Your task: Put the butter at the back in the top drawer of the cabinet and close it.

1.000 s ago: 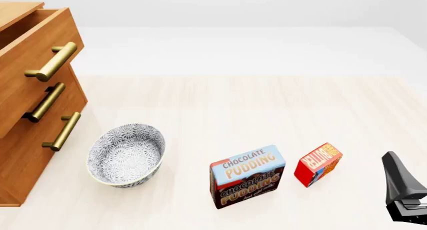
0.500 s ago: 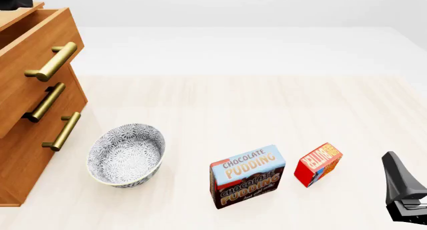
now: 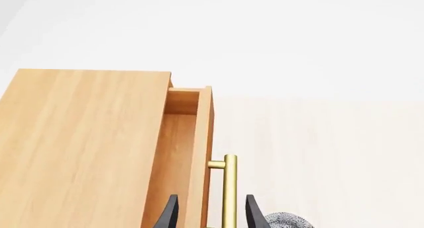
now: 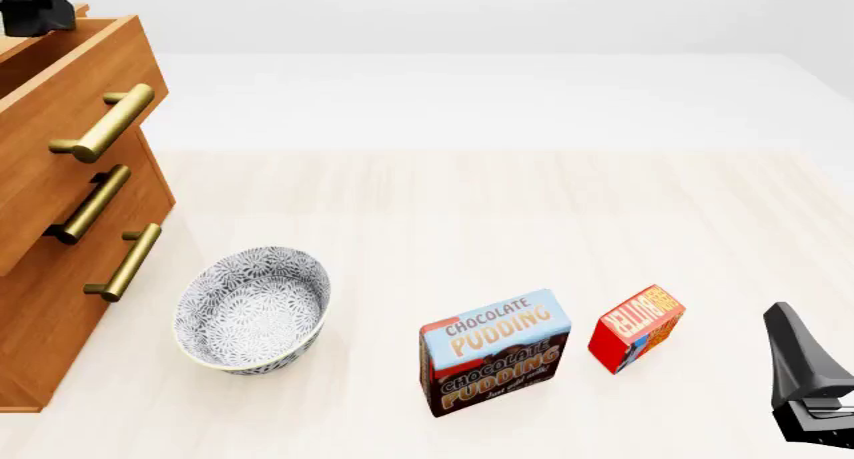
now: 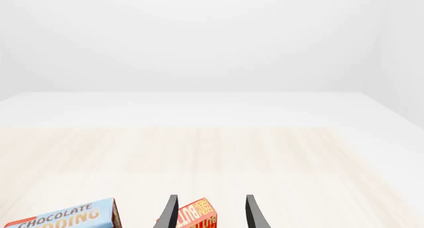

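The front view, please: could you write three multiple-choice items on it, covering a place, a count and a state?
1. What stands just left of the butter?
A. bowl
B. pudding box
C. cabinet

2. How many brass handles does the cabinet show?
A. one
B. two
C. three

3. The top drawer is:
A. pulled partly out
B. shut flush
C. removed

Answers: 1 B, the pudding box sits between the bowl and the butter. 2 C, one handle per drawer front. 3 A, its front juts past the lower drawers, and the left wrist view shows the gap.

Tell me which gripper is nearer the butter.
Right. The right gripper hangs open to the right of the butter; the left gripper is far across the table, above the top drawer handle.
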Tool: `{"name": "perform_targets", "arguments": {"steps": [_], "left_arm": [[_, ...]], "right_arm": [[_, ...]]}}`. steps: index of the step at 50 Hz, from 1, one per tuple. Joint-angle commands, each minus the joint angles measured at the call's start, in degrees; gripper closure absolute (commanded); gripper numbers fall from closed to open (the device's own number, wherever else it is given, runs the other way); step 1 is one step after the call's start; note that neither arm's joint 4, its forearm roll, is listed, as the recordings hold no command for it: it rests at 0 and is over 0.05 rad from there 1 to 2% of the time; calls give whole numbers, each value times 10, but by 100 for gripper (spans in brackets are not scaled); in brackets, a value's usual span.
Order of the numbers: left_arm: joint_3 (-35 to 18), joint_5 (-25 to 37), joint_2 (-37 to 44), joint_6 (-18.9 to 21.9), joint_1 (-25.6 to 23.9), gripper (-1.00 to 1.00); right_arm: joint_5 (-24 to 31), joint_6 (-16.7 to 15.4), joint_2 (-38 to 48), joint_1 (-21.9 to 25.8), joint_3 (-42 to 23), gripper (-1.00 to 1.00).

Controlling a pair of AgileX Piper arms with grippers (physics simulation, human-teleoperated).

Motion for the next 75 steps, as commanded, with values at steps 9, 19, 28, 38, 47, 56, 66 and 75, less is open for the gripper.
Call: {"name": "perform_targets", "arguments": {"steps": [9, 19, 28, 38, 47, 56, 66, 75], "left_arm": [[9, -13, 8, -4, 0, -100], [28, -25, 9, -7, 1, -100], [37, -31, 10, -6, 2, -100], [37, -36, 18, -8, 2, -100], [40, -47, 28, -8, 3, -100], [42, -54, 34, -11, 3, -100], [51, -63, 39, -13, 4, -100], [56, -67, 41, -15, 6, -100]], "right_arm": [[0, 0, 0, 0, 0, -100], [0, 0, 0, 0, 0, -100], [0, 0, 0, 0, 0, -100], [0, 0, 0, 0, 0, -100], [0, 0, 0, 0, 0, -100], [0, 0, 0, 0, 0, -100], [0, 0, 0, 0, 0, -100], [0, 0, 0, 0, 0, -100]]}}
